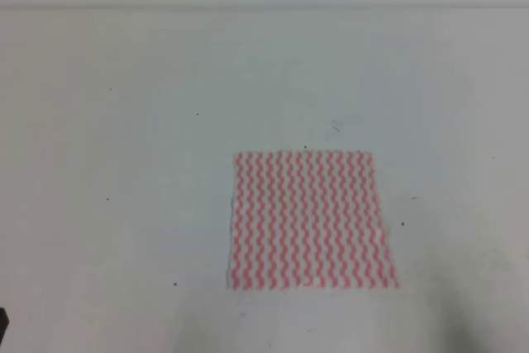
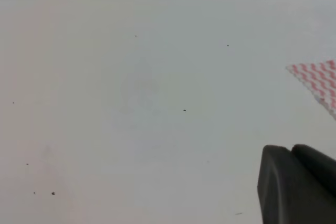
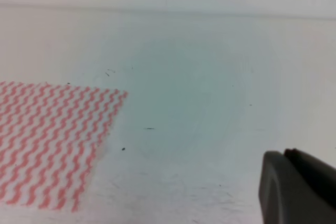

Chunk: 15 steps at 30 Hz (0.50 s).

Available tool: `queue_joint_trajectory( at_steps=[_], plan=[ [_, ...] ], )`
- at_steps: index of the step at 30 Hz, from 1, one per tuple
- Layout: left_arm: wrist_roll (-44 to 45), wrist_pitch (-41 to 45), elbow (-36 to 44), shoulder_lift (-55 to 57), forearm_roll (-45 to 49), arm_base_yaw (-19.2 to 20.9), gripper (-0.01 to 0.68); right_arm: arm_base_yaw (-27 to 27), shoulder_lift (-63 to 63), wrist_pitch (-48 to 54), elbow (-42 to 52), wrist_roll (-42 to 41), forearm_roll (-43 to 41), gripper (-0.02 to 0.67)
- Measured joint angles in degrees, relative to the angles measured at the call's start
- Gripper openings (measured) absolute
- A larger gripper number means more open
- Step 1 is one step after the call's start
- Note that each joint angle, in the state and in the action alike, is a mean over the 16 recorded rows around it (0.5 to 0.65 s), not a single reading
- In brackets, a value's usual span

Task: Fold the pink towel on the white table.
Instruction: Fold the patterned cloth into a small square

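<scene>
The pink towel (image 1: pixel 311 221) lies spread flat and single-layered on the white table (image 1: pixel 124 163), nearer the front edge than the back edge and a little toward the right side, its stripes running front to back. All four corners show in the high view and none is turned over, so I judge the folding has not begun: every fold is left to do.

From the right wrist view the towel's near corner sits at the left of the picture, with bare table between it and the camera's own arm. From the left wrist view only one corner of the cloth pokes in at the right edge.

Of the right gripper (image 3: pixel 296 187) just a dark block shows in the lower right corner; likewise the left gripper (image 2: pixel 294 184). Neither touches the towel or holds anything visible, and I cannot tell how far either claw is open.
</scene>
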Motion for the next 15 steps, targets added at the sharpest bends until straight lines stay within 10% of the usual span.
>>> queue_joint_trajectory(
  at_steps=[15],
  plan=[
    [0.0,-0.3,0.3,-0.3,0.0,0.0,-0.005,0.0,-0.4,-0.4,0.7,0.0,0.0,-0.021]
  ],
)
